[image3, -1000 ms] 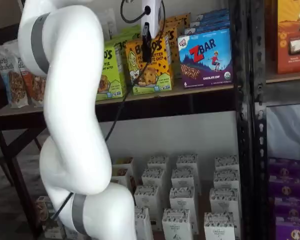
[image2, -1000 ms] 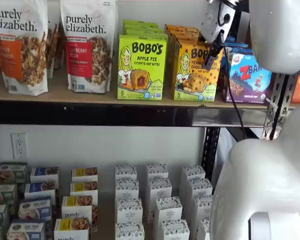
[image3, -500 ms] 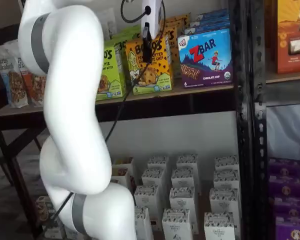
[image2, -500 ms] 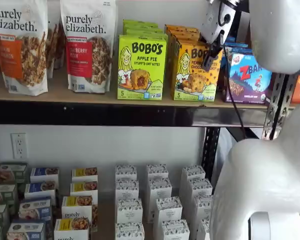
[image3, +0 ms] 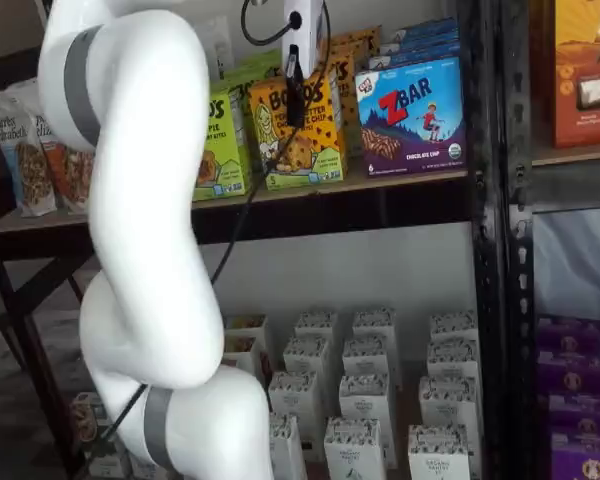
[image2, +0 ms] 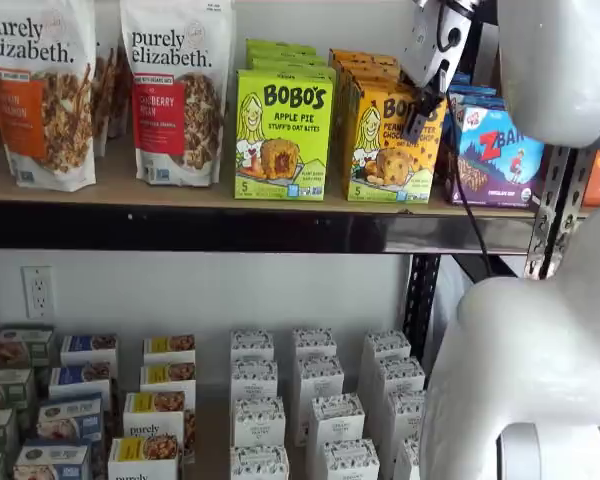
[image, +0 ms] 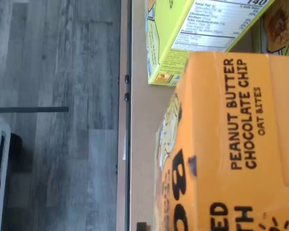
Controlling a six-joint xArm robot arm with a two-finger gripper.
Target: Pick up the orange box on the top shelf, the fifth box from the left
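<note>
A: The orange box (image: pixel 231 144) fills much of the wrist view, its "Peanut Butter Chocolate Chip" panel close under the camera. It stands on the top shelf (image: pixel 139 144) near the front edge, with the green box (image: pixel 183 38) just beside it.

B: So the wrist is close to it, with the fingers already down at its front face.

A: In a shelf view, the gripper (image2: pixel 417 122) hangs in front of the box's upper right corner, cable trailing below. The ZBAR box (image2: pixel 495 150) is just beside.

B: And the jaws?

A: Only a dark finger shape shows, so I cannot tell. In a shelf view, the gripper (image3: pixel 294 95) again overlaps the box's (image3: pixel 315 140) upper face, seen side-on; still unclear.
</note>
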